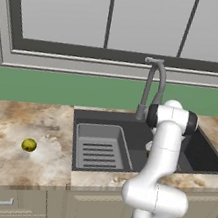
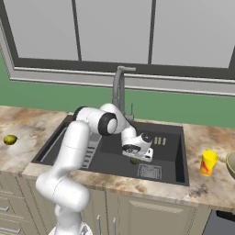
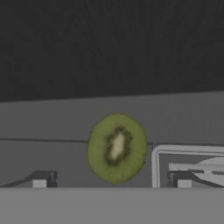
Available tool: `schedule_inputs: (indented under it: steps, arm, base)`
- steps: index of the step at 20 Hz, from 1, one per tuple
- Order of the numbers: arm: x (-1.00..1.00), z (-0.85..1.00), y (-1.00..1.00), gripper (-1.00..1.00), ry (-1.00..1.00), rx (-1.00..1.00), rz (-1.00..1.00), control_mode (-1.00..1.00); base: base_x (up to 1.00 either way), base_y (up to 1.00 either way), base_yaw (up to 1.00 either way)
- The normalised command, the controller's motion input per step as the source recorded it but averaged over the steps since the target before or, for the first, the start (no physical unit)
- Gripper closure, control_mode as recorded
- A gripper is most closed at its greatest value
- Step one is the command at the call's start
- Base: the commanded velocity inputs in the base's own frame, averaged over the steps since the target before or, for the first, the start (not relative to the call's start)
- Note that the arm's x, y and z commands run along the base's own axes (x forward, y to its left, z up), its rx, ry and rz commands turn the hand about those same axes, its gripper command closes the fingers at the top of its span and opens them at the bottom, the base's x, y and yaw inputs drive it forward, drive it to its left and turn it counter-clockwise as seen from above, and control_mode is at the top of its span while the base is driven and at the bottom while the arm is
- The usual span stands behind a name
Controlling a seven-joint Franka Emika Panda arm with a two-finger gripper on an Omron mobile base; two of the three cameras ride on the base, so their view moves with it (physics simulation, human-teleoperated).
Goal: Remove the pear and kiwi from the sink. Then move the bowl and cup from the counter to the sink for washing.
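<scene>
Hand view: wide-open, empty claw (image 3: pixel 112 183) frames the cut green kiwi (image 3: pixel 117 148) near the centre; left base view shows the yellow-green pear (image 1: pixel 29 144) on the marbled bench (image 1: pixel 1 158).

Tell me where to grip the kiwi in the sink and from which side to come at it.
Grip the kiwi across its narrower middle, coming straight down from above. It lies flat on the sink floor beside the drain, cut face up, so only its rounded sides offer purchase. The gripper hangs open right over it, a fingertip on either side; lowering and closing should likely do.
</scene>
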Motion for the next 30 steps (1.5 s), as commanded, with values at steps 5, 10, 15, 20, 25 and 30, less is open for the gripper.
schedule_inputs:
  steps: [5, 10, 15, 20, 25, 30]
  arm:
    - [0.06, -0.09, 0.04, -1.0, 0.0, 0.0, 0.0, -1.0]
    - [0.04, -0.13, 0.09, -1.0, 0.0, 0.0, 0.0, -1.0]
    - [0.1, -0.13, 0.09, -1.0, 0.0, 0.0, 0.0, -1.0]
    - [0.15, -0.13, 0.04, -1.0, 0.0, 0.0, 0.0, -1.0]
    - [0.18, -0.13, 0.0, -1.0, 0.0, 0.0, 0.0, -1.0]
    - [0.15, -0.13, 0.0, -1.0, 0.0, 0.0, 0.0, -1.0]
  base:
    - [0.0, 0.0, 0.0]
    - [0.0, 0.0, 0.0]
    - [0.0, 0.0, 0.0]
    - [0.0, 0.0, 0.0]
    - [0.0, 0.0, 0.0]
    - [0.0, 0.0, 0.0]
